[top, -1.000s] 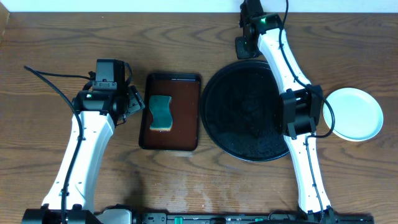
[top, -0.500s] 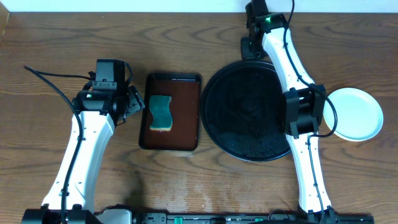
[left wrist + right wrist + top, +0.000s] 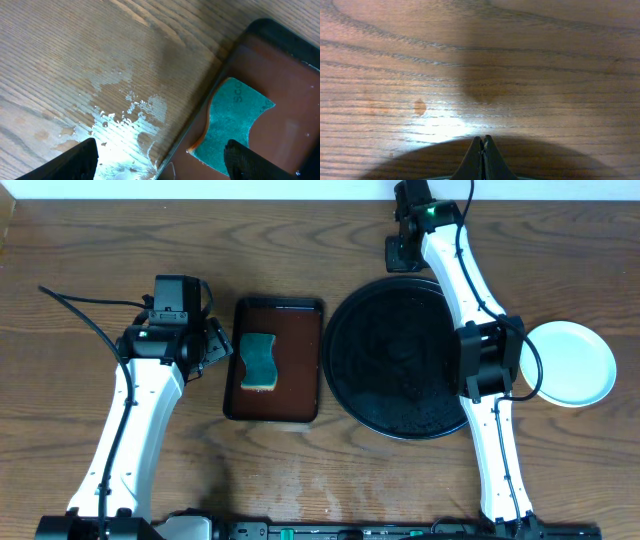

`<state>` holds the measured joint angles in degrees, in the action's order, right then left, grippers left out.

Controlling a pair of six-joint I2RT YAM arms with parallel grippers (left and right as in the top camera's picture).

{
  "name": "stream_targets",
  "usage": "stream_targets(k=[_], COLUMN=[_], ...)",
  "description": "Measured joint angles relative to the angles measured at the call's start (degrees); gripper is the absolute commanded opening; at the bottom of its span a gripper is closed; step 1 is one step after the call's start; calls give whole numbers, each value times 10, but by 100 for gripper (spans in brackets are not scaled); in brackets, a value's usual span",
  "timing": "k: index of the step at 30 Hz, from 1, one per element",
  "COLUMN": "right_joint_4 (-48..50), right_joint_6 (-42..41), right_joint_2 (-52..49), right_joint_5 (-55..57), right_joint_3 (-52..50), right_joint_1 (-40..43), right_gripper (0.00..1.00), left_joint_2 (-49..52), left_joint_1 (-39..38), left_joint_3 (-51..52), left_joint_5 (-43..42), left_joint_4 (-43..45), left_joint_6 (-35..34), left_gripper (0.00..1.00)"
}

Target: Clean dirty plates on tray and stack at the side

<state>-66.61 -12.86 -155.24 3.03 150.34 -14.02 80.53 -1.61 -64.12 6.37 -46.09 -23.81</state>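
The round black tray sits right of centre with no plate on it. A pale mint-white plate lies on the bare wood at the right, beside the tray; I cannot tell whether others lie under it. No yellow plate shows. My right gripper is shut and empty at the tray's far rim; in the right wrist view its fingers are pressed together above the wood. My left gripper is open and empty at the left edge of the brown tray; its fingers are spread wide.
A rectangular dark-brown tray stands between the arms and holds a teal and yellow sponge, which also shows in the left wrist view. Wet streaks lie on the wood left of that tray.
My right gripper has shifted slightly back and to the right near the tray's far rim. The left arm, the trays and the plate have not moved.
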Motion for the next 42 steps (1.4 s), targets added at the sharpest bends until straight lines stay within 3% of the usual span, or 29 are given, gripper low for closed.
stream_targets(k=[11, 23, 42], right_joint_4=[-81, 13, -11], right_joint_6=[-2, -2, -3], right_joint_2=[5, 5, 8], right_joint_5=[-2, -9, -40], right_joint_3=[0, -1, -22], right_joint_1=[1, 9, 12], right_gripper=[1, 1, 2], left_joint_2=[0, 0, 0], left_joint_1=[0, 0, 0], left_joint_3=[0, 0, 0], left_joint_5=[0, 0, 0], left_joint_4=[0, 0, 0], left_joint_6=[0, 0, 0], left_gripper=[82, 82, 82])
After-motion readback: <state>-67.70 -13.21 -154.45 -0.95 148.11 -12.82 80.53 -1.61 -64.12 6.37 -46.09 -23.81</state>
